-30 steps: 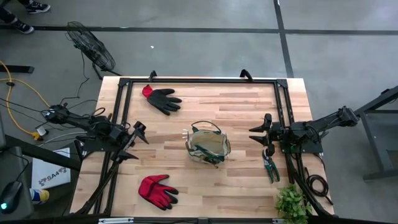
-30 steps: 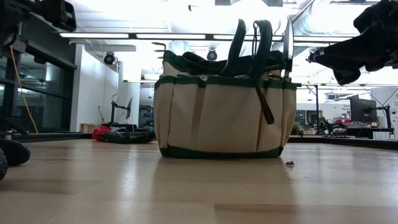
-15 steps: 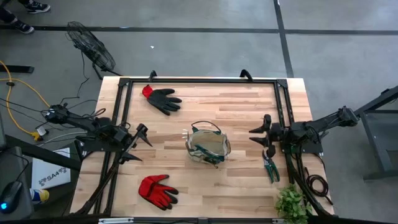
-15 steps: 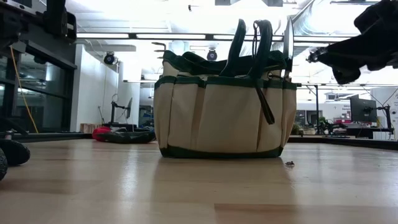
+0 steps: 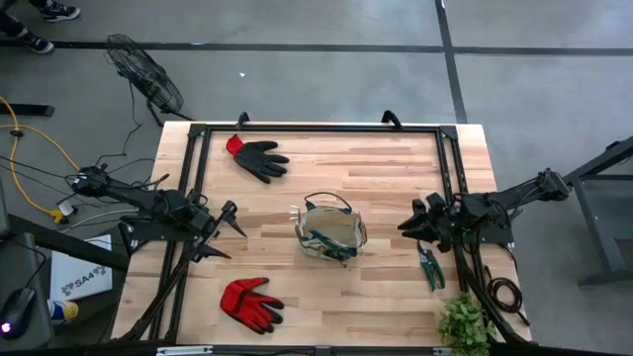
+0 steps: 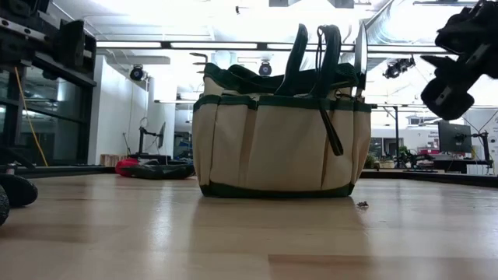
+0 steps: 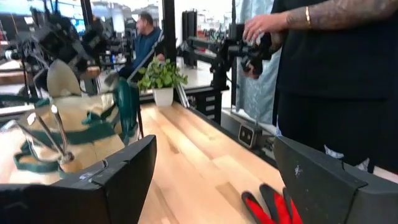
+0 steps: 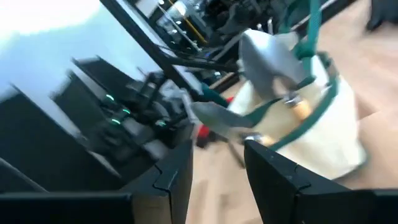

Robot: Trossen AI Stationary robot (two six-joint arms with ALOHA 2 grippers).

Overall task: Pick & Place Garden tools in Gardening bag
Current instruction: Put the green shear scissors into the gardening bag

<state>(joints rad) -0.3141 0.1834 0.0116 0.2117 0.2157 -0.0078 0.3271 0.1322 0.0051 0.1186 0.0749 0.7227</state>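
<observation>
The gardening bag stands upright at the table's centre, unchanged, with metal tool heads rising from it. The right gripper has swung since a second ago and now points toward the bag; its fingers stand partly apart and hold nothing. A pair of pruners lies on the table just beside that arm. The left gripper has moved slightly toward the bag, fingers wide apart and empty. The red glove and the black-and-red glove lie where they were.

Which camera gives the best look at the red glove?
The high view: the red glove lies whole and flat near the table's front edge. The left wrist view catches only its fingertips; the low and right wrist views don't clearly show it.
</observation>
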